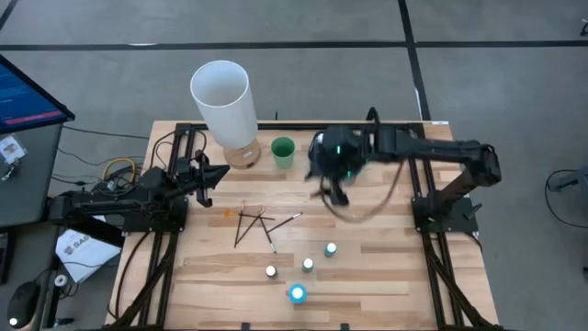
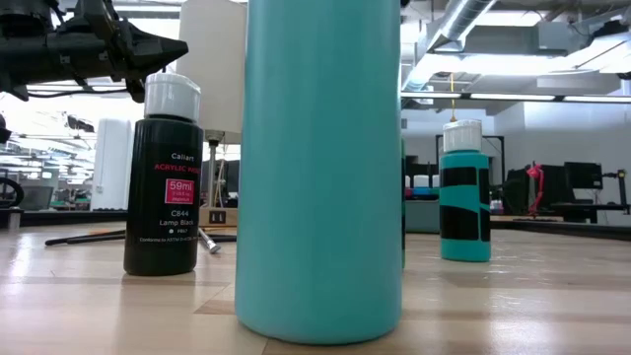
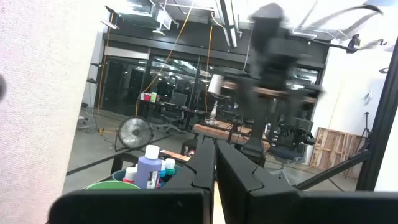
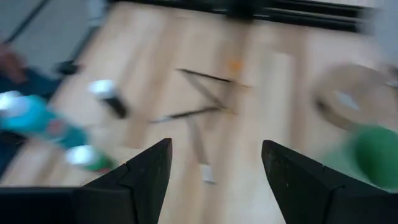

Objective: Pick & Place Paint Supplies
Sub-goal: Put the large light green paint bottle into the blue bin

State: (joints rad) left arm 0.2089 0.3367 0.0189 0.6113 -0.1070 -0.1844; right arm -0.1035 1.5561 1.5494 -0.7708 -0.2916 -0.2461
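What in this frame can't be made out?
- Low view: a teal bottle close to the lens fills the middle, hiding the table behind it.
- Right wrist view: motion blur smears the bottles and brushes.
- High view: bottle colours too small to tell.

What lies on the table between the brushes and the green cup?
Nothing: in the high view the wood between the brushes and the green cup is bare. The right gripper, open, hangs off to the side.
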